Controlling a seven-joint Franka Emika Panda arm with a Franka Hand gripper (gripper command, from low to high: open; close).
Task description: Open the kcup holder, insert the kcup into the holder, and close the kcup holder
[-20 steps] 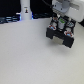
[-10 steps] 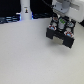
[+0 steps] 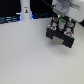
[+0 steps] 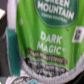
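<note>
The kcup holder point(image 3: 61, 34) is a black boxy unit, at the exterior view's upper right. My gripper point(image 3: 62, 22) hangs right over its top. In the wrist view the kcup point(image 4: 47, 30) fills the frame: a green lid reading "Green Mountain Dark Magic", tilted and very close to the camera. It looks held between my fingers, which are mostly hidden behind it. A dark part of the holder point(image 4: 47, 69) shows just past the lid's edge. In the exterior view the kcup shows between my gripper's fingers.
A tall white bottle-like post point(image 3: 25, 10) with a dark mark stands at the back, towards the exterior view's left. Dark equipment point(image 3: 10, 19) runs along the back edge. The pale table point(image 3: 30, 55) spreads in front of the holder.
</note>
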